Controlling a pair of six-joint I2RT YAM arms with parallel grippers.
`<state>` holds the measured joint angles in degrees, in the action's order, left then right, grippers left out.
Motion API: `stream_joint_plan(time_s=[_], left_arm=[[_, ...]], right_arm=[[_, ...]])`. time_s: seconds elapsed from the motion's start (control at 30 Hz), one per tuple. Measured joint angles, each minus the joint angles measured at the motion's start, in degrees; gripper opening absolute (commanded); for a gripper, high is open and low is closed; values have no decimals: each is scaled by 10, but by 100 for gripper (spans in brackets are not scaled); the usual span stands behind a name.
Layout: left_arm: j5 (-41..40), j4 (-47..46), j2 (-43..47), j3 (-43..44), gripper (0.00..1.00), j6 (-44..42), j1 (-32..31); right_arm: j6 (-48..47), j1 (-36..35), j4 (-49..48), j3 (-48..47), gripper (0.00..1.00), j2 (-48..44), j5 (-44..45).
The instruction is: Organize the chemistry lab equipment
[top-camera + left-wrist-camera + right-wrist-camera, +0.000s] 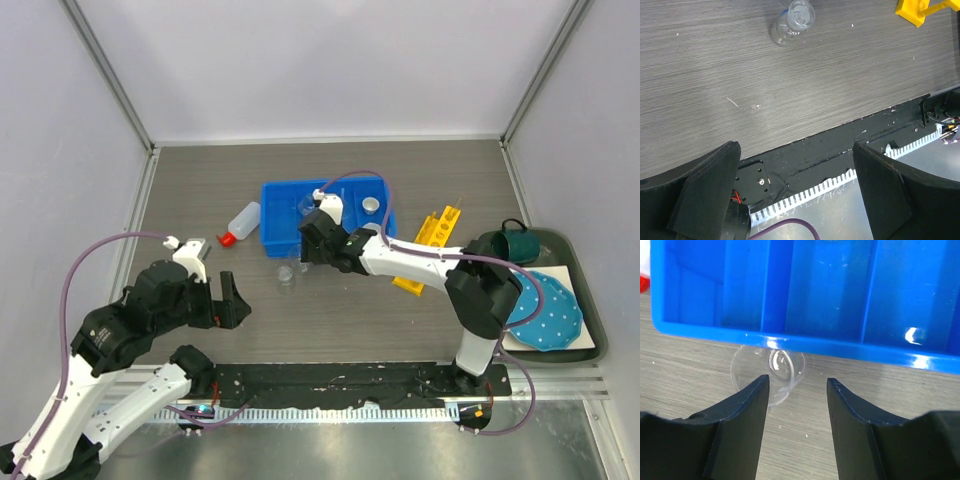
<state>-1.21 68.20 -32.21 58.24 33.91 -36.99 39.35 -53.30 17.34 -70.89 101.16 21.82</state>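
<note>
Your right gripper [797,390] hangs at the lower left corner of the blue tray [272,246], jaws about half open and holding nothing. In the right wrist view a small clear glass [768,371] stands on the table [190,200] just beside the tray's near wall, in the middle of the frame and a little left of the gap between your fingers. Your left gripper [797,182] is at the lower left of the top view, wide open and empty, well apart from that glass, which shows at the top edge of its wrist view. The bottle [241,221] lies just left of the tray. A white dish [371,205] sits inside the tray, upper right. The yellow rack [436,238] lies right of the tray, near the mug [516,243] and plate [548,312].
</note>
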Motion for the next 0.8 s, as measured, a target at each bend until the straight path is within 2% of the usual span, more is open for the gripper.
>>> stream_joint_plan(time_s=[0.33,0.43,0.57,0.63,0.77,0.8], left_arm=[[0,12,5,0,100,0,0],[-1,15,6,0,100,0,0],[-2,18,6,0,100,0,0],[-2,19,7,0,100,0,0],[-3,20,9,0,100,0,0],[-3,20,9,0,100,0,0]], right_arm=[[18,0,-41,-4,51,45,-6],[20,0,-40,-17,42,68,-12],[27,0,-40,-23,20,83,-17],[30,0,-37,-26,16,85,-20],[30,0,-35,-28,1,85,-21],[29,0,-33,-28,1,85,-21]])
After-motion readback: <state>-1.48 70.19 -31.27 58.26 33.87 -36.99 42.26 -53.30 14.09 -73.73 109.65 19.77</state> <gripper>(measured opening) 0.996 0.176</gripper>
